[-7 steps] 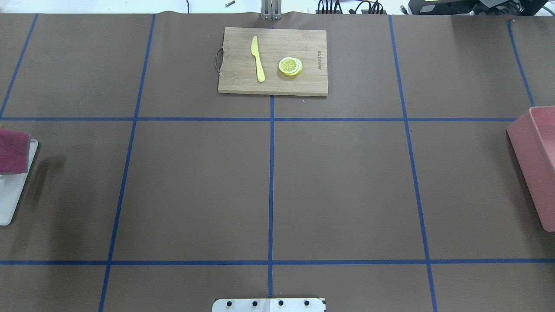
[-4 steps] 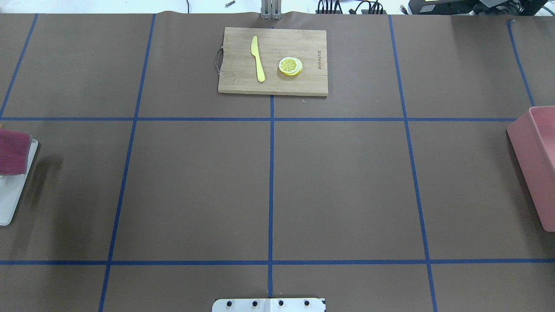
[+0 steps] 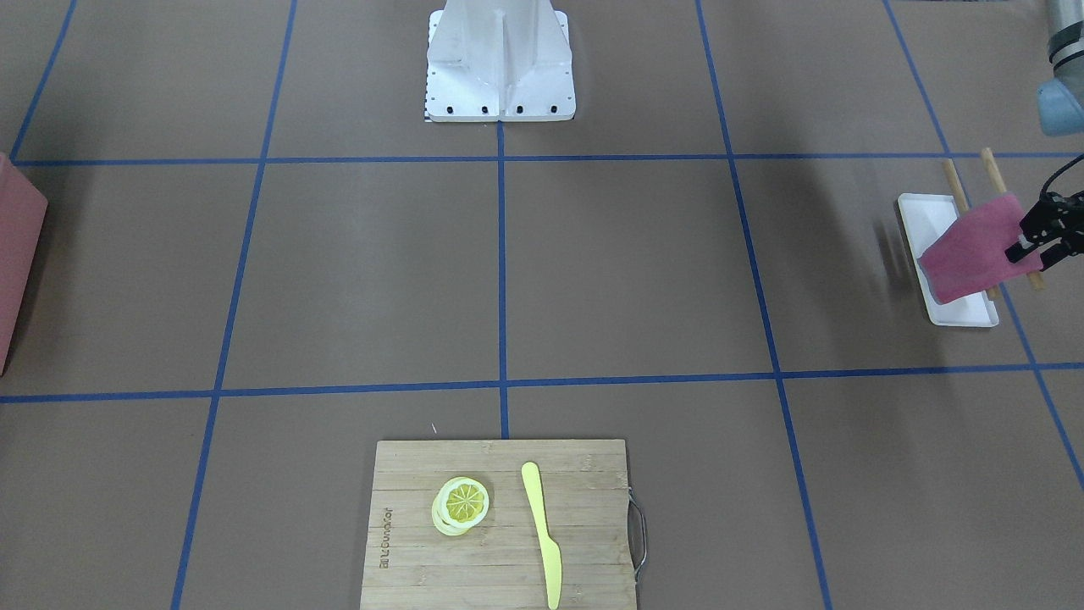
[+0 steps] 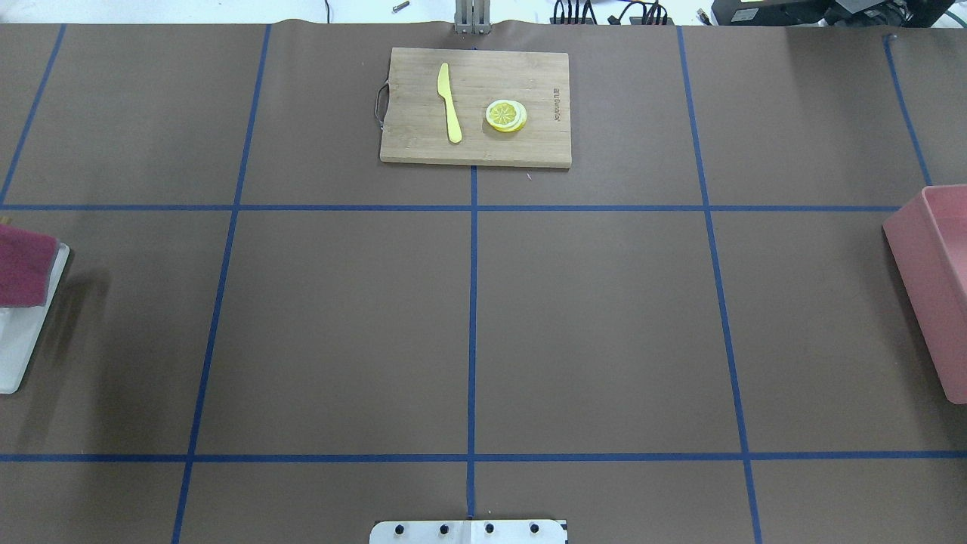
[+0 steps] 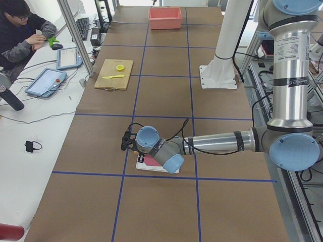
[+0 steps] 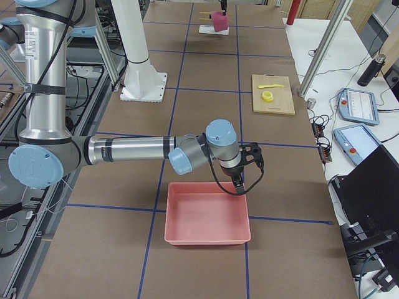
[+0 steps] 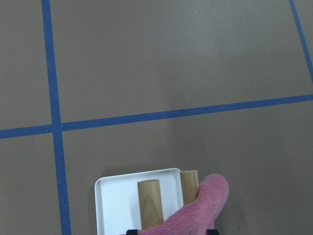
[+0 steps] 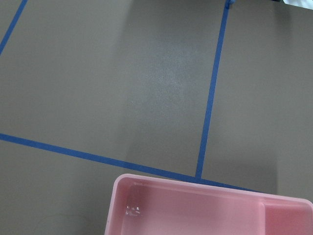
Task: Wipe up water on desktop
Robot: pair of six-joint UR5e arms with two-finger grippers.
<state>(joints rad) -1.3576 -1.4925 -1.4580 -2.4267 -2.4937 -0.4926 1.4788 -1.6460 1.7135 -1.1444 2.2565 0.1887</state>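
The desktop is matte brown paper crossed by blue tape lines; I see no water on it. My left gripper is closing on a pink cloth and holds it hanging just above a white tray at the table's left end. The cloth also shows in the overhead view and the left wrist view. Two wooden rods lie across the tray. My right gripper hovers at the far edge of a pink bin; I cannot tell whether it is open or shut.
A bamboo cutting board with a yellow knife and lemon slices lies at the table's far middle. The pink bin stands at the right end. The robot's base plate is at the near middle.
The pink cloth has shifted very slightly over the tray. My left gripper has also moved slightly and closed further; nothing else has moved.
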